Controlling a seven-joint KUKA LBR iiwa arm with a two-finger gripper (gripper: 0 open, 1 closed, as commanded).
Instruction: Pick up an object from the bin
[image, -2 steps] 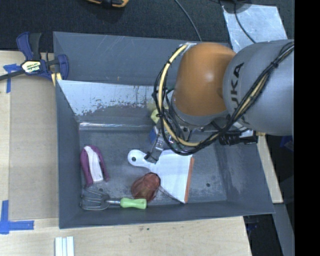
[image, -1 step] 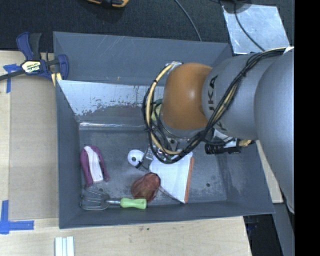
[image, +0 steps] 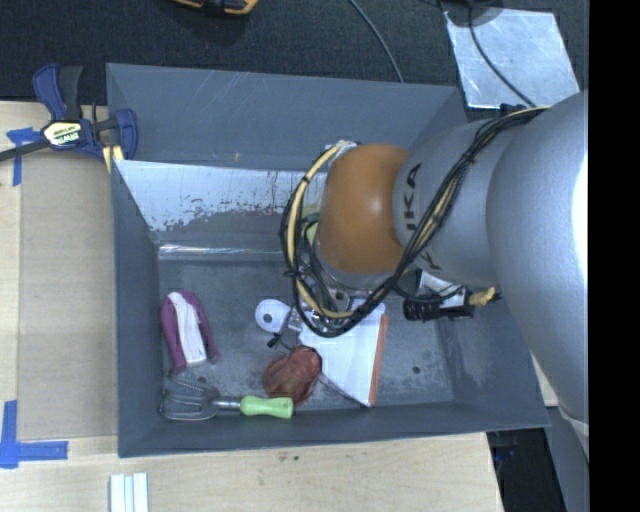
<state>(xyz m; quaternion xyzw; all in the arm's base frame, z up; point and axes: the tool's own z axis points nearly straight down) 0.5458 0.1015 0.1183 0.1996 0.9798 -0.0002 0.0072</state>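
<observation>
Though unable to tell the opening of the gripper (image: 305, 325) beneath its cables (image: 296, 240), treat the reddish-brown lump (image: 292, 372) just left of the orange-edged white booklet (image: 352, 362) as soft and light; pinch across its middle.

Bin (image: 137, 330), floor, left half: lying open along the back wall and down the strip between packet and centre.

Obstacles on the floor:
- pink-and-white packet (image: 187, 330), lying near the left wall
- whisk with green handle (image: 228, 405), running along the front wall
- reddish-brown lump (image: 292, 373), sitting just beside the handle's end
- small white round piece (image: 268, 316), resting behind the lump
- white card with orange edge (image: 358, 368), lying right of the lump

Overhead: arm (image: 500, 200), orange cover (image: 362, 210) and cables (image: 310, 290), hanging over centre and right. The floor at the right front corner is lying bare beneath them.
</observation>
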